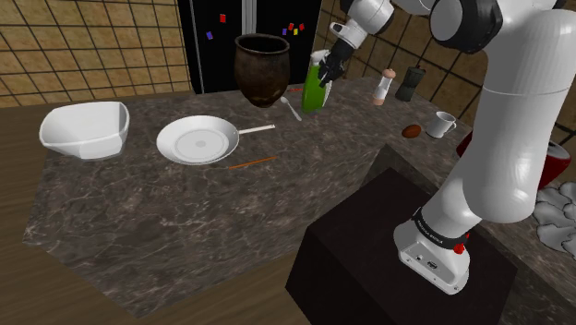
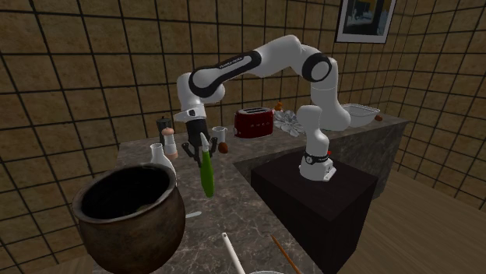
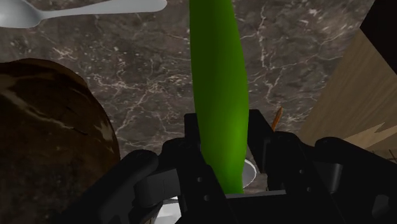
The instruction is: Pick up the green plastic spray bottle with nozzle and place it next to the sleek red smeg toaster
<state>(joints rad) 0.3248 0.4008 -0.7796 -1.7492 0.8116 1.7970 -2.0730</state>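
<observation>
- Shoulder view: my gripper (image 1: pixel 325 72) is clamped on the top of the green spray bottle (image 1: pixel 314 95), at the far side of the table (image 1: pixel 185 212).
  - The brown pot (image 1: pixel 261 66) is just beside the bottle at its 9 o'clock, and the spoon (image 1: pixel 294 109) is near its base at 8.
  - Risk: any sideways swing on the lift clips the pot.
- Same view: the red toaster (image 1: pixel 557 164) is at 4 o'clock from the bottle, well apart.
  - The white shaker (image 1: pixel 383 88), dark shaker (image 1: pixel 411 81) and mug (image 1: pixel 443 123) stand roughly between them.
  - Risk: a low carry knocks them over. My own stand (image 1: pixel 369 240) also crowds that route.
- Second exterior view: the bottle hangs below the gripper, with the toaster at its 1 o'clock.
  - I can't tell whether the base is clear of the table.
  - Risk: the grip is high on a long body, so a fast move could make it swing.
- Wrist view: my fingers (image 3: pixel 256 130) clasp the bottle from both sides.
  - The body looks smooth and tapered, so I judge sliding through the grip to be the main failure.
</observation>
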